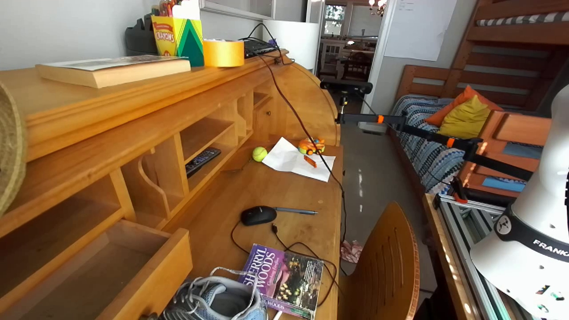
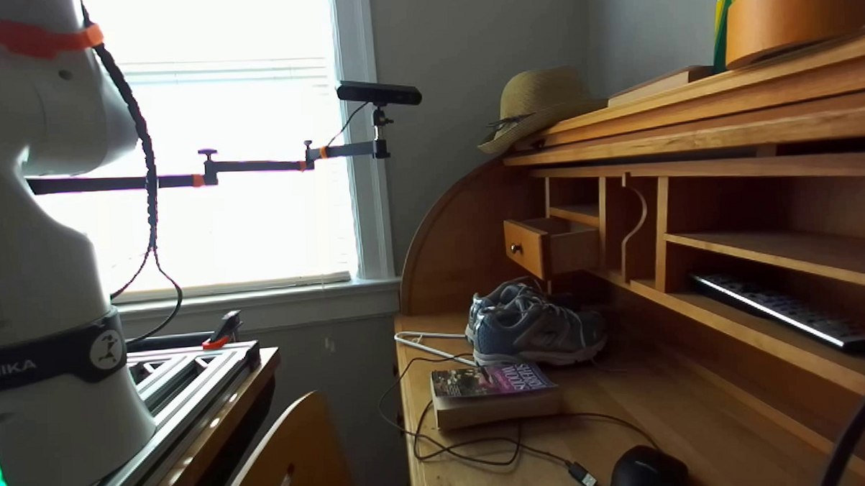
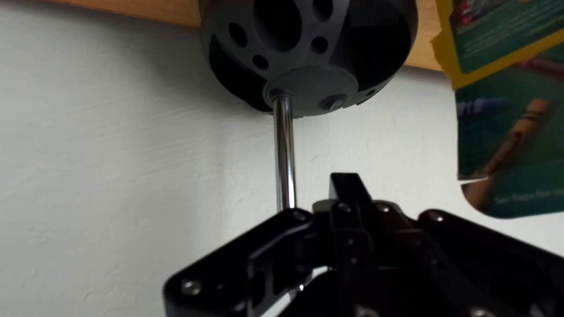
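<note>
As can be seen in the wrist view, got the gripper (image 3: 350, 189) up close with fingers together.
Honestly can't tell about contact with the shiny metal rod (image 3: 285, 154) passing just behind. Going farther back, see a dark round piece (image 3: 293, 61) with holes at the rod's end, plus a green-and-yellow crayon box (image 3: 511, 119) on that view's right, then pale wall (image 3: 123, 154) behind.

In the wrist view, the rod (image 3: 285, 158) is left of the gripper (image 3: 348, 189), the crayon box (image 3: 515, 145) right, the wall (image 3: 110, 176) behind.
</note>
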Robot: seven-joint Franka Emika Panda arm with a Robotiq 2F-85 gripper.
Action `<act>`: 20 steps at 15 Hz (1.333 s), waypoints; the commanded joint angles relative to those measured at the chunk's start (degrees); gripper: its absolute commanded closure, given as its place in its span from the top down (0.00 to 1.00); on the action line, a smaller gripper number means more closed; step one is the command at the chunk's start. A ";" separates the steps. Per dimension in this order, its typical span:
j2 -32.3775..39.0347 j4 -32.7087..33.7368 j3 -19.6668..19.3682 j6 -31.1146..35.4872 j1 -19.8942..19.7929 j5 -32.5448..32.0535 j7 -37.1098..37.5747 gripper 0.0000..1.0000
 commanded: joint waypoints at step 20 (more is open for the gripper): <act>5.00 0.99 6.45 3.11 -3.35 1.75 -2.21 0.00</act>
